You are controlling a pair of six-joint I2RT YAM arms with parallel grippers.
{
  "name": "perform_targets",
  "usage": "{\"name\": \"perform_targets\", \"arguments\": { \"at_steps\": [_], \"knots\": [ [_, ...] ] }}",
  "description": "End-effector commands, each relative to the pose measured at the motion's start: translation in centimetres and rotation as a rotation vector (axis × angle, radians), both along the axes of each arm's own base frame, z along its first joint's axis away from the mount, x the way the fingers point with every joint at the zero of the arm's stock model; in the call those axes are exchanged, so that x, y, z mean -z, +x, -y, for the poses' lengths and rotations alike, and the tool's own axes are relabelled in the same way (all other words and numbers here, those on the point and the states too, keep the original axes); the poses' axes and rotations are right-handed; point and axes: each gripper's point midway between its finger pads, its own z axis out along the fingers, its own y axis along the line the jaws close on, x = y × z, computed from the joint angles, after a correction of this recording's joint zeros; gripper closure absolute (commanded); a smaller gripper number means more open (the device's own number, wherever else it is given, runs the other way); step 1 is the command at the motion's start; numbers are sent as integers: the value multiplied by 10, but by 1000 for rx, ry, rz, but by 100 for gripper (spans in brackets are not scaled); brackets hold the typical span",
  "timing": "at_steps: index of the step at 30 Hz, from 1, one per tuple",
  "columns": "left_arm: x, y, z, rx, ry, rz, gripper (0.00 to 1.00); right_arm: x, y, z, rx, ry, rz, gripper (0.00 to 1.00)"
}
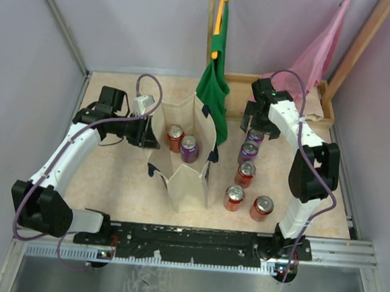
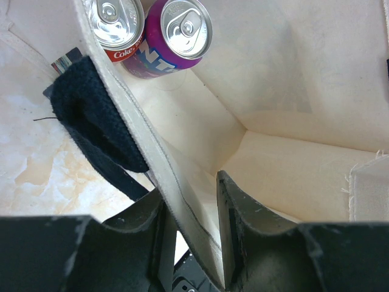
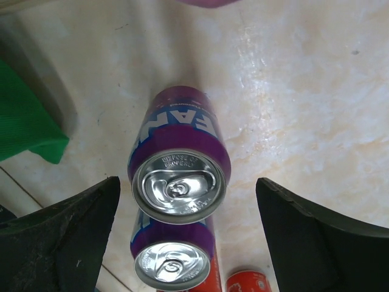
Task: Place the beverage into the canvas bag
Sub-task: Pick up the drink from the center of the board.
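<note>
The canvas bag (image 1: pixel 189 183) stands on the counter (image 1: pixel 111 180), mid-frame. In it, a can (image 1: pixel 175 136) stands left of a second can (image 1: pixel 189 147). The bag's left wall is between my left fingers (image 2: pixel 243 243). Right of the bag runs a row of cans (image 1: pixel 245 172); its top can (image 3: pixel 179 176) stands between my right fingers (image 3: pixel 61 237), touching neither.

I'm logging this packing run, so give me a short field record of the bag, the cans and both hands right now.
bag: canvas bag, upright, top open
inside bag: red can and purple can, both upright
left hand: left hand part open around the bag's side wall
right hand: right hand open over the far purple can, gaps on both sides
outside bag: five loose cans in a rough line to its right, far purple can included
</note>
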Motion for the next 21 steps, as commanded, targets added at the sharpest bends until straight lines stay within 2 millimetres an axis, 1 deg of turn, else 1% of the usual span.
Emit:
{"name": "perform_targets", "arguments": {
  "at_steps": [1,8,13,15,16,18,19,21],
  "knots": [
    [-6,-8,-1,19,-3,14,63,-12,12,-12,-43,42,39,7],
    [-8,-7,0,18,-6,17,63,11,2,-6,-37,25,-18,7],
    [-8,-5,0,18,-6,15,63,28,-2,-1,-30,10,-64,8],
    [-8,-5,0,18,-6,14,63,31,-1,0,-26,7,-69,11],
    [-8,-5,0,18,-5,13,64,32,0,0,-25,7,-67,13],
    [-8,-5,0,16,-4,14,63,30,2,-1,-18,10,-52,27],
    [-8,-5,0,17,-2,12,64,27,4,-1,-18,14,-40,35],
    [-8,-5,0,17,-1,13,64,22,7,-2,-15,22,-17,54]
  ]
}}
